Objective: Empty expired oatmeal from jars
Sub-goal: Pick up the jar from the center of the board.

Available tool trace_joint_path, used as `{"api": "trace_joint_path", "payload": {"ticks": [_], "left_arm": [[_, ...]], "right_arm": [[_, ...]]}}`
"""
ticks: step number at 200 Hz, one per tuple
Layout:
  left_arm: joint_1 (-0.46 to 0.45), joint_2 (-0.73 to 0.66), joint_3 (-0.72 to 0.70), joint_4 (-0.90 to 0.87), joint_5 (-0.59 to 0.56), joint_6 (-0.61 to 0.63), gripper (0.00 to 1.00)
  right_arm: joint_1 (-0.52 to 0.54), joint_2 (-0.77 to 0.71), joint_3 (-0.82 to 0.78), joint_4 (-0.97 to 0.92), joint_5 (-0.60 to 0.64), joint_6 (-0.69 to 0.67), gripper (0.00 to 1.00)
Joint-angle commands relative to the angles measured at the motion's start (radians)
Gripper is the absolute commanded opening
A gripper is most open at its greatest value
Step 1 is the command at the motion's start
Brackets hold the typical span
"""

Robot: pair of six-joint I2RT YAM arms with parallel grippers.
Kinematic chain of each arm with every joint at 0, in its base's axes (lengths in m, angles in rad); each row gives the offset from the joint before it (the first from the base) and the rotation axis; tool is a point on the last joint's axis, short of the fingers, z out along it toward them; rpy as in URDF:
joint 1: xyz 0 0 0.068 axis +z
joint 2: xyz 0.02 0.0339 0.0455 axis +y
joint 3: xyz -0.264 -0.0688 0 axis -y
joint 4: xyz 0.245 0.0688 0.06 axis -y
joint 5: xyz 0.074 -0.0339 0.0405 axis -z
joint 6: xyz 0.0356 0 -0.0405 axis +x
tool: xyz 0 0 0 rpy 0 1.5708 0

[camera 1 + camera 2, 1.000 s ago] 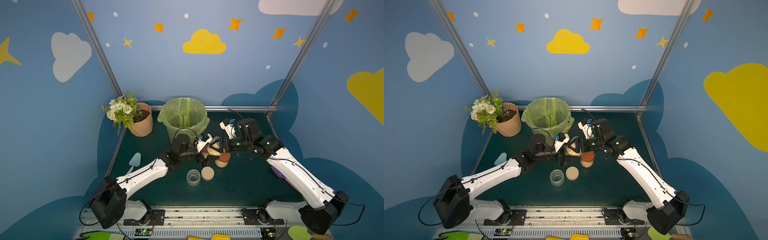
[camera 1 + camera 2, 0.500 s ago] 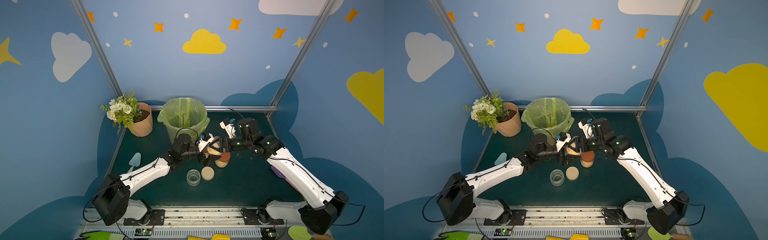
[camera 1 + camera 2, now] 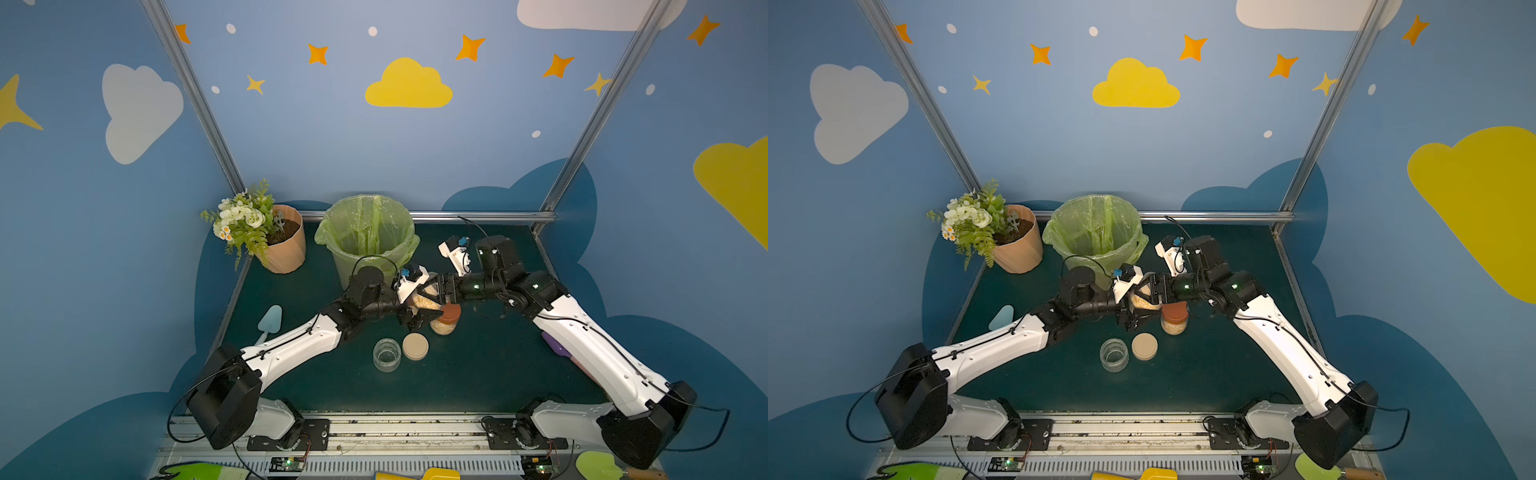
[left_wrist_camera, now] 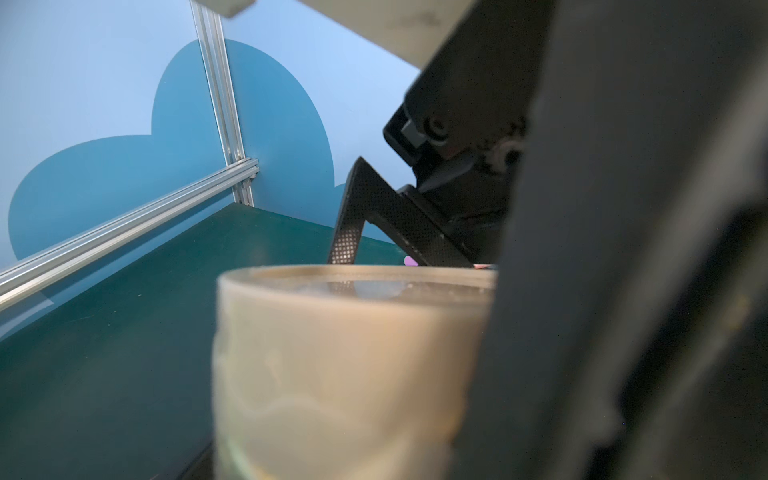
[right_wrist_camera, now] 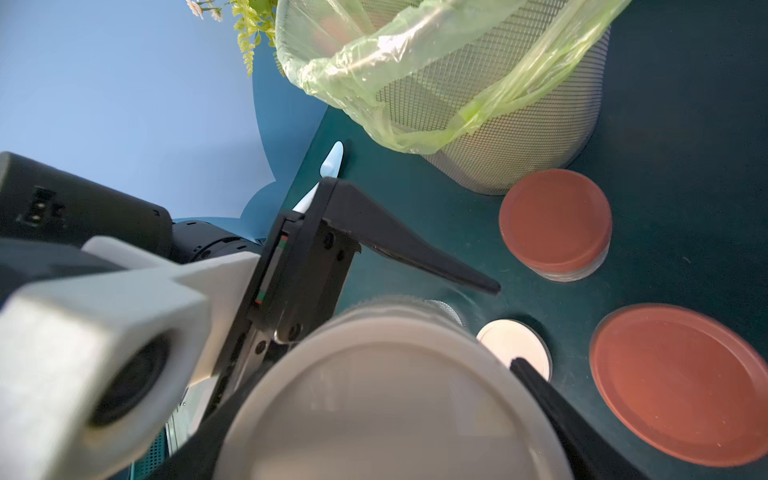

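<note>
Holding a jar (image 3: pixel 424 301) of oatmeal (image 3: pixel 1145 302) up off the tabletop (image 3: pixel 478 374), near the bin (image 3: pixel 365 232), the right end effector (image 3: pixel 436 293) grips it by the lid (image 5: pixel 386 399). The left end effector (image 3: pixel 419 309) reaches around the jar; I cannot tell if it grips. An empty jar (image 3: pixel 386 354) stands nearby.

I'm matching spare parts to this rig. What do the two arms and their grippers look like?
The left arm and right arm have white shells, black joints, bulky black shoulder housings and thin black cables. Green lights glow on the right arm. The left gripper and right gripper have black wedge-shaped fingers and white camera mounts.
</note>
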Motion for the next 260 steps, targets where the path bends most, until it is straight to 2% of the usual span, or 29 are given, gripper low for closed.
{"api": "trace_joint_path", "payload": {"ticks": [1,33,61,73,134,157,200,260], "left_arm": [[0.002,0.011,0.038,0.006,-0.004,-0.002,0.94],[0.002,0.013,0.049,0.003,-0.006,0.006,0.81],[0.002,0.025,0.055,0.014,-0.015,0.005,0.61],[0.002,0.025,0.052,0.03,-0.015,0.003,0.54],[0.002,0.021,0.028,0.13,-0.063,0.011,0.35],[0.002,0.02,0.026,0.157,-0.07,0.02,0.31],[0.002,0.021,0.025,0.187,-0.091,0.051,0.3],[0.002,-0.014,0.001,0.227,-0.166,0.161,0.29]], "right_arm": [[0.002,-0.022,-0.002,0.051,-0.046,0.01,0.59],[0.002,-0.026,-0.009,0.052,-0.042,0.005,0.63],[0.003,-0.035,-0.018,0.054,-0.039,0.004,0.67],[0.003,-0.036,-0.021,0.053,-0.036,0.003,0.72],[0.002,-0.074,-0.06,0.071,-0.029,0.007,0.92],[0.0,-0.09,-0.079,0.075,-0.024,0.012,0.96],[-0.016,-0.137,-0.099,0.059,-0.007,0.035,0.97],[-0.107,-0.242,-0.107,0.028,-0.047,0.147,0.97]]}}
